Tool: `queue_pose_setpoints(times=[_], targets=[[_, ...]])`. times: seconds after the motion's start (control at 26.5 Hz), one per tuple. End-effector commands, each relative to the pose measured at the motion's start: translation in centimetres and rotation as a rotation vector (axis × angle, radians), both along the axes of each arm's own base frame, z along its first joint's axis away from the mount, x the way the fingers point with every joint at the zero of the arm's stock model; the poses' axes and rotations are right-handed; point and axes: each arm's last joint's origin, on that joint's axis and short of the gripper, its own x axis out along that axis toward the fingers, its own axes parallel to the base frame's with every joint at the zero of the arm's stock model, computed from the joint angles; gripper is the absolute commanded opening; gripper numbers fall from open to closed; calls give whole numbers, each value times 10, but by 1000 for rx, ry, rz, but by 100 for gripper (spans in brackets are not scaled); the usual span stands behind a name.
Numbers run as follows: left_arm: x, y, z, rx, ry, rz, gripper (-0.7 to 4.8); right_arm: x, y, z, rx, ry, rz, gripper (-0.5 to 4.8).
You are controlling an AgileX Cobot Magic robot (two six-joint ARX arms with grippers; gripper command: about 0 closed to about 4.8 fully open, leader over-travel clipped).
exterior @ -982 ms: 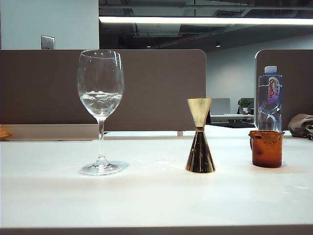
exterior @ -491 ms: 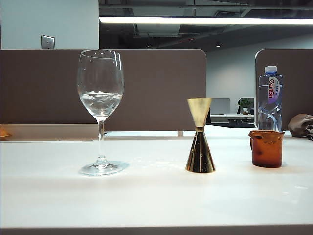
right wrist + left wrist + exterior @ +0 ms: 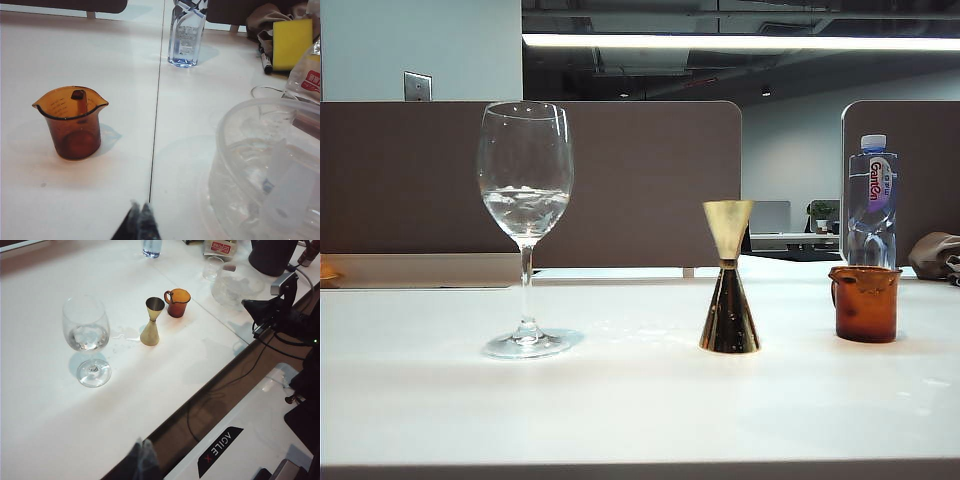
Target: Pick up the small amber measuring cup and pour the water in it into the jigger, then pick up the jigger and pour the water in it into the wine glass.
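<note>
Nothing has shifted: wine glass [image 3: 525, 228] at left holds water [image 3: 525, 211], jigger [image 3: 729, 277] mid-frame, small amber measuring cup [image 3: 864, 303] at right, so both pours look done; left gripper [image 3: 141, 456] and right gripper [image 3: 139, 220] hang back, pressed together, empty.

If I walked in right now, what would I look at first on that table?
Probably the tall wine glass on the left of the white table, with water in its bowl. Next comes the shiny gold jigger standing in the middle, then the small amber measuring cup on the right, in front of a blue-capped bottle. No gripper touches anything; the left gripper and right gripper show only dark, closed fingertips.
</note>
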Motion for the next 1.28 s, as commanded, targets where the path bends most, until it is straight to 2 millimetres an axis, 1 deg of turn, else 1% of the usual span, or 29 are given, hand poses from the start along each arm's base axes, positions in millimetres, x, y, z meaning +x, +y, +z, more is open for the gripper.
queue_pose_setpoints(times=[0.04, 0.19, 0.3, 0.38, 0.45, 0.49, 0.53, 0.57, 0.6, 0.68, 0.76, 0.87, 1.1, 1.28], targets=[[0, 0, 0, 4, 1, -2, -2, 0, 0, -2, 2, 5, -1, -5], [0, 1, 0, 19, -18, 37, -3, 0, 0, -2, 2, 5, -1, -5], [-3, 2, 4, -19, -106, 138, -2, 0, 0, -2, 2, 5, -1, -5], [-3, 2, 9, -70, -214, 183, -2, 0, 0, -2, 2, 5, -1, -5], [-2, 2, 13, -130, -375, 217, -2, 0, 0, -2, 2, 5, -1, -5], [-3, 2, 16, -190, -536, 242, -2, 0, 0, -2, 2, 5, -1, -5], [-2, 2, 15, -208, -602, 253, -2, 0, 0, -2, 2, 5, -1, -5], [-2, 1, 9, -214, -734, 283, -2, 0, 0, -2, 2, 5, -1, -5], [0, 1, 2, -204, -816, 311, -2, 0, 0, -2, 2, 5, -1, -5], [7, 0, -13, -152, -905, 345, -2, 0, 0, -2, 2, 5, -1, -5], [20, -2, -40, -83, -965, 398, -2, 0, 0, -2, 2, 5, -1, -5], [33, -1, -61, -101, -989, 441, -2, 0, 0, -2, 2, 5, -1, -5], [57, -1, -108, -256, -1049, 472, -2, 0, 0, -2, 2, 5, -1, -5], [70, 1, -155, -340, -981, 586, -2, 0, 0, -2, 2, 5, -1, -5]])
